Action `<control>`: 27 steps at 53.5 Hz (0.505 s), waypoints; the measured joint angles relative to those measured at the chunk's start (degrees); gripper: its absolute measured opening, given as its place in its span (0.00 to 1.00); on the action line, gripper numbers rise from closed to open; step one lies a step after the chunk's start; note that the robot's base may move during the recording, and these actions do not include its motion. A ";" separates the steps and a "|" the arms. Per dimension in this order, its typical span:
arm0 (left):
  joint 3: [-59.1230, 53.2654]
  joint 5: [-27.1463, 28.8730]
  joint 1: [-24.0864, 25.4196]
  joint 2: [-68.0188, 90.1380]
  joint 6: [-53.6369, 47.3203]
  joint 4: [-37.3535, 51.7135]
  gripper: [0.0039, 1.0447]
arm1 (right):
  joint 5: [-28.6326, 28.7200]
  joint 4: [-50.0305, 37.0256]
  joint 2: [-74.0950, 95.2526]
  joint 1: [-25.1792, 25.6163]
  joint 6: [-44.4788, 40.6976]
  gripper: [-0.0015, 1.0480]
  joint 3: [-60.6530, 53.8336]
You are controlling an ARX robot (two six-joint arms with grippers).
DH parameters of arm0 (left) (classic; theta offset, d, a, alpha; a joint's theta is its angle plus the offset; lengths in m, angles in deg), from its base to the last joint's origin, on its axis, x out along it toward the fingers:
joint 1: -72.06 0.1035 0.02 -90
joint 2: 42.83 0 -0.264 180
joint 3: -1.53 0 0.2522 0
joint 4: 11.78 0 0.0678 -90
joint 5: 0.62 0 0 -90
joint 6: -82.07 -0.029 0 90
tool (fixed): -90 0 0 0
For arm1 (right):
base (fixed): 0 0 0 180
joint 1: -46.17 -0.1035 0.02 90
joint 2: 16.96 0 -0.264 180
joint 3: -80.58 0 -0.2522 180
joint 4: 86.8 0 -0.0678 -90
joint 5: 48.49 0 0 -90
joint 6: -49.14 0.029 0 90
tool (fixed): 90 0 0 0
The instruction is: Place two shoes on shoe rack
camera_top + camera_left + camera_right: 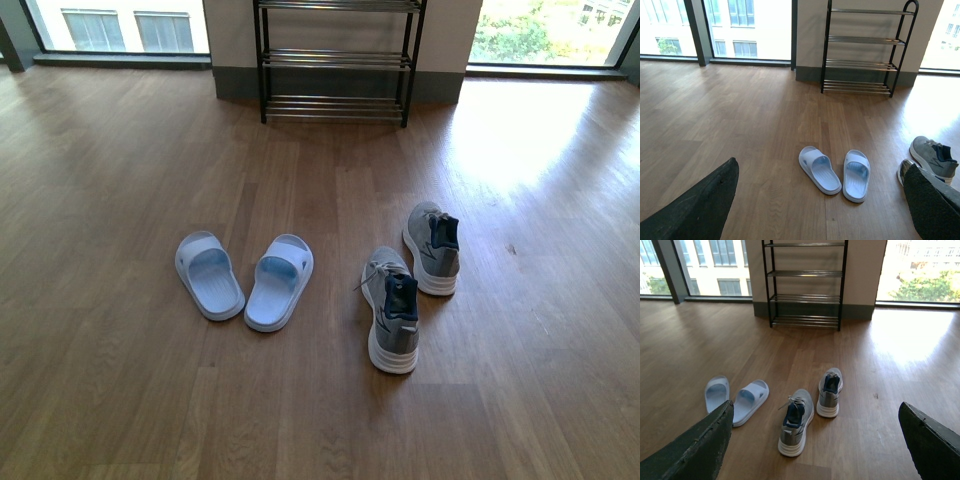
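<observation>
Shoe rack (335, 60) bare; sneakers (392, 320) and slides (280, 282) lie on floor (120, 400) ahead of left fingers (700, 210) and right fingers (695, 450), both spread wide, empty.

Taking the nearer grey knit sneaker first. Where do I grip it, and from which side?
Grip the nearer grey knit sneaker by its heel collar, coming down from above on the robot's side. It stands upright on its white sole, heel toward the robot, navy-lined opening facing up, so its rear wall can probably be pinched from inside and behind.
</observation>
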 joint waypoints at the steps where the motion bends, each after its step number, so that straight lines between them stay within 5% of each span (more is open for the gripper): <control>1: 0.00 0.00 0.00 0.00 0.00 0.00 0.91 | 0.00 0.00 0.00 0.00 0.00 0.91 0.00; 27: 0.00 0.00 0.00 0.00 0.00 0.00 0.91 | 0.00 0.00 0.00 0.00 0.00 0.91 0.00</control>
